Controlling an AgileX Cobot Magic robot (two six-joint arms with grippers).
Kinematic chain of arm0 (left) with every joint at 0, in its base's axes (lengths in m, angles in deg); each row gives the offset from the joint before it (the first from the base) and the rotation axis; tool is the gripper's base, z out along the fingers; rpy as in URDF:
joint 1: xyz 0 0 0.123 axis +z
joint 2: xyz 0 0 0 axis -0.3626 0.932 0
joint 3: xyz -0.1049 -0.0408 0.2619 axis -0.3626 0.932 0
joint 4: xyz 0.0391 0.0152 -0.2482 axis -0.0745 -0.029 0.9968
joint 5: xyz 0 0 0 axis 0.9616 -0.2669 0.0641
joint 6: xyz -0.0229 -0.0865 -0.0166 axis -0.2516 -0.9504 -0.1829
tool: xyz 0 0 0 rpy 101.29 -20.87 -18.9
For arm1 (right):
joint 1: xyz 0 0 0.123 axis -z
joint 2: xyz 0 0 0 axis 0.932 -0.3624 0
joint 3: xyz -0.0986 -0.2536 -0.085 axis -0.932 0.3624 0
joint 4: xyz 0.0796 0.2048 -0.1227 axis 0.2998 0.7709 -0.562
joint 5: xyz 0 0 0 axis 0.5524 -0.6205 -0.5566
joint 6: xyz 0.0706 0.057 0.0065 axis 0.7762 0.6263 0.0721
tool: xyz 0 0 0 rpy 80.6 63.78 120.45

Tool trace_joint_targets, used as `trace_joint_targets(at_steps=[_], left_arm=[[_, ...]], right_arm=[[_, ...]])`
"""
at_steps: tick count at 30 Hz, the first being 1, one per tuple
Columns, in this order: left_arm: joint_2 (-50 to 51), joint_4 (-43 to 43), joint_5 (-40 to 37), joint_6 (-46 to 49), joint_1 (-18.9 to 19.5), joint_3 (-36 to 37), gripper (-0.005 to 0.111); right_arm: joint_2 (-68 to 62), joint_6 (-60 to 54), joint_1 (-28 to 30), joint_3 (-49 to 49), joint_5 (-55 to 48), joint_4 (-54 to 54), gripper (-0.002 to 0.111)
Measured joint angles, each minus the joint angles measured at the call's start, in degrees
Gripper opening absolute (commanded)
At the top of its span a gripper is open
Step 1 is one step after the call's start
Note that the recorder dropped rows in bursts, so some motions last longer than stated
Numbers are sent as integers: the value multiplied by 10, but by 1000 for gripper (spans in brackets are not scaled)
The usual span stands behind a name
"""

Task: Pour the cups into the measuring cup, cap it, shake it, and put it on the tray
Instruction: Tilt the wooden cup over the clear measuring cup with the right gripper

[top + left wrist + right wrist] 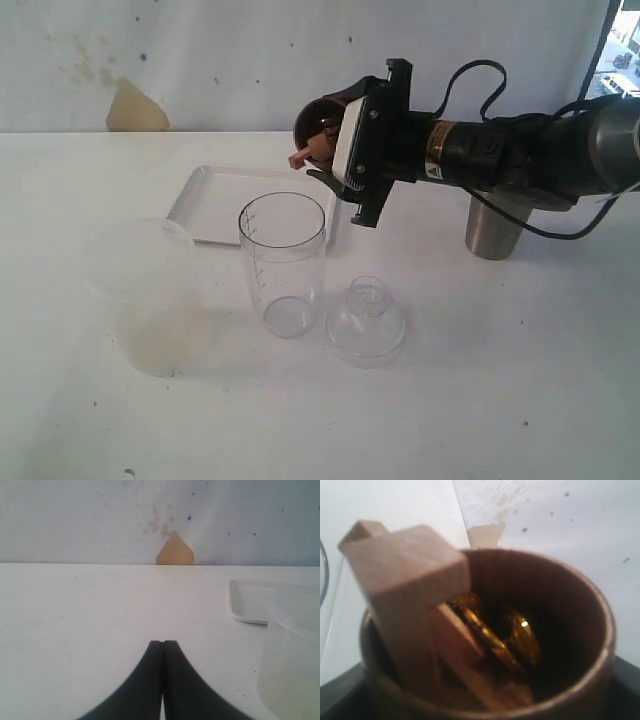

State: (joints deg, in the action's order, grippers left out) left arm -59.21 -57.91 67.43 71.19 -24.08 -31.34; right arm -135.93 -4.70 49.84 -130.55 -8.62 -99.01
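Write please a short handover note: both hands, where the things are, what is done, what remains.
Right hand: shut on the wooden cup, tilted above the measuring cup; blocks inside it.
Left hand: shut, empty, over the table.
Steel tumbler stands behind the right arm; clear lid beside the measuring cup; tray behind it.
Done: nothing poured yet.
Left: pour both cups, cap, shake, set on tray.

- Brown wooden cup (587, 630): mouth faces the camera and fills most of the view.
- Pale wooden block (410, 575): projects past the rim.
- Shiny gold pieces (492, 635): inside, beside the block.
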Motion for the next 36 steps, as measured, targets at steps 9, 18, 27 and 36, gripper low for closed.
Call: trace_joint_targets(at_steps=[9,18,27,36], left_arm=[[0,0,0,0,0,0,103],[0,0,0,0,0,0,103],[0,0,0,0,0,0,103],[0,0,0,0,0,0,103]], right_arm=[[5,-29,0,0,5,-1,0],[9,-33,-4,0,11,-10,0],[9,-47,-17,0,11,-11,0],[9,-74,-17,0,8,-11,0]])
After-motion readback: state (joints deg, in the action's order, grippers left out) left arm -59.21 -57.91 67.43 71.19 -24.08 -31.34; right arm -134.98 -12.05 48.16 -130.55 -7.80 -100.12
